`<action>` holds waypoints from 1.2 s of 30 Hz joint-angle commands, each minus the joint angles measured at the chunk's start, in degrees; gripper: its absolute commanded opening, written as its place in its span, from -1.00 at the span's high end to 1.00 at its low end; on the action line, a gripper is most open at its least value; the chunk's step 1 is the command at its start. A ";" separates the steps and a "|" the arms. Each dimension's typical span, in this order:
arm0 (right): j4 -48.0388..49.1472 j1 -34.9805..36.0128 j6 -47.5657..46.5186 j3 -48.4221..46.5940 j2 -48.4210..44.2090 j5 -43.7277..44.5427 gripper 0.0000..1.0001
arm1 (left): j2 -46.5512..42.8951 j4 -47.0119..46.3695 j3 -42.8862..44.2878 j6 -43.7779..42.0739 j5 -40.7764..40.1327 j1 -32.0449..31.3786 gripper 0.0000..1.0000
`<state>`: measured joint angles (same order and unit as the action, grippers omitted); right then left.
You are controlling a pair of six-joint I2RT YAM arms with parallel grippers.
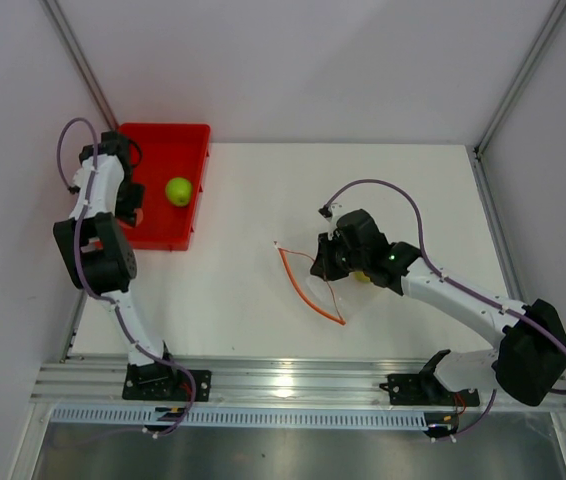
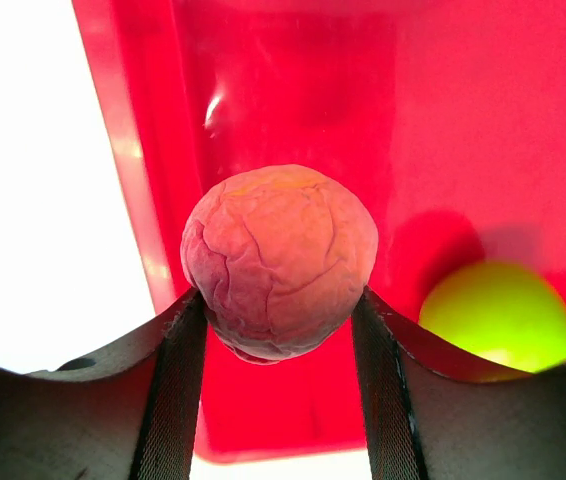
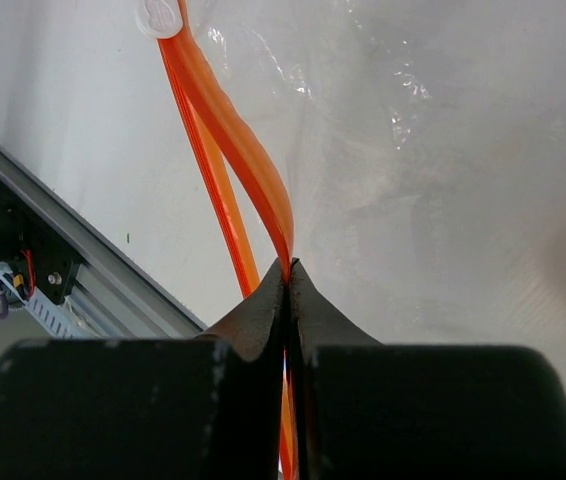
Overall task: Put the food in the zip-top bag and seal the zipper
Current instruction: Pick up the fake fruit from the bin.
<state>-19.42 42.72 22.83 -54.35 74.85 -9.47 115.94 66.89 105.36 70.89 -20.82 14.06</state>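
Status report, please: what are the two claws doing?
Left claw shut on pinkish fruit. Right claw pinching orange zipper on bag. Green fruit in red tray. Nothing in the way.

Pinkish fruit, green fruit, orange zipper

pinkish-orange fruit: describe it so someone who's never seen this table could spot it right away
Find the red tray at the far left corner of the table. Of the two round fruits there, the pinkish-orange fruit is the one pinched in the left claw. Its dull, wrinkled skin sets it apart from the smooth bright green fruit lying loose beside it.
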 commanded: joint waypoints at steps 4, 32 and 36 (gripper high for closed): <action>0.00 -0.36 -0.77 -2.87 0.39 1.65 1.00 | -11.41 -2.54 -6.99 -3.13 3.13 -5.10 0.99; -1.32 0.35 0.02 -2.08 -1.46 4.29 1.00 | -53.26 -37.00 -52.35 -11.39 24.85 -21.53 0.99; -1.32 0.61 0.02 -2.17 -1.20 4.55 1.00 | -59.76 -41.31 -58.06 -12.09 28.10 -24.78 0.99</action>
<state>-21.58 42.94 22.85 -54.94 73.82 -6.24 60.34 31.33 51.07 60.88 1.87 -8.19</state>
